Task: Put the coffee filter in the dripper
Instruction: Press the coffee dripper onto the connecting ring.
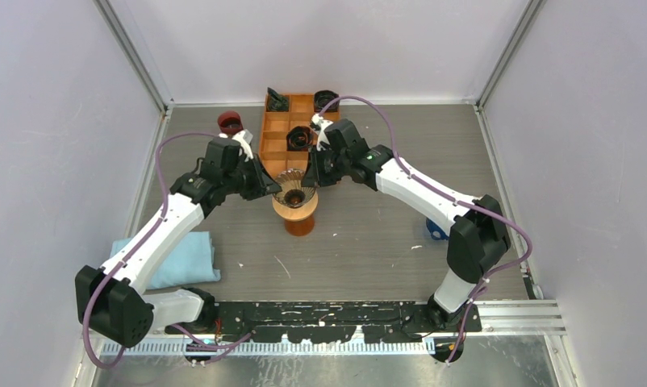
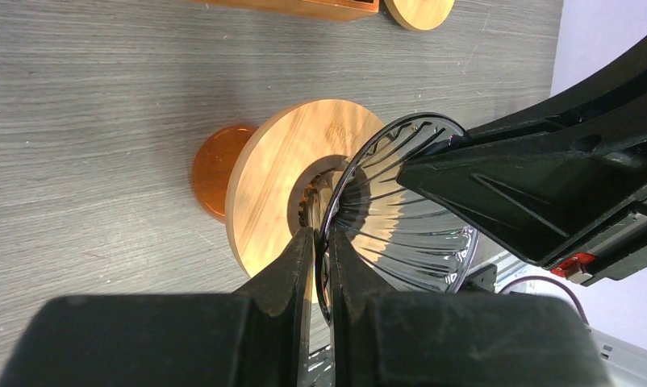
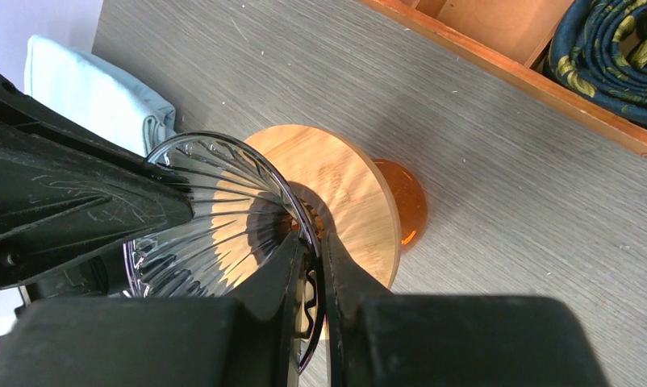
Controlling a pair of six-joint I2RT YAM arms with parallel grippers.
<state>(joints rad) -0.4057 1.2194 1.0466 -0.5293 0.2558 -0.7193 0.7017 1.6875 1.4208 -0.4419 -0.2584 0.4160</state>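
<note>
Glass is being pinched from two sides at once, and that is where trouble may be brewing. The coffee filter is sitting in a wooden ring (image 2: 276, 181) on top of an orange base (image 2: 214, 169), standing on the surface (image 1: 369, 242) just in front of the tray (image 1: 273, 133). If one arm is pulling or twisting while the other is holding firm, the thin rim could be chipping or cracking, or the cone could be tipping out of its ring. A sideways drag could also be toppling the whole stand.

The left claw (image 2: 320, 242) is standing almost fully closed, its two fingers clamping the near rim of the coffee filter, one inside the cone and one outside. The right claw (image 3: 310, 250) is gripping the opposite rim the same way, nearly shut, with only the glass wall between its fingers.

The coffee filter is showing in every view: it is the cone, looking bare and see-through, and both claws are holding it. Whether a paper filter is lying in the tray I cannot tell.
</note>
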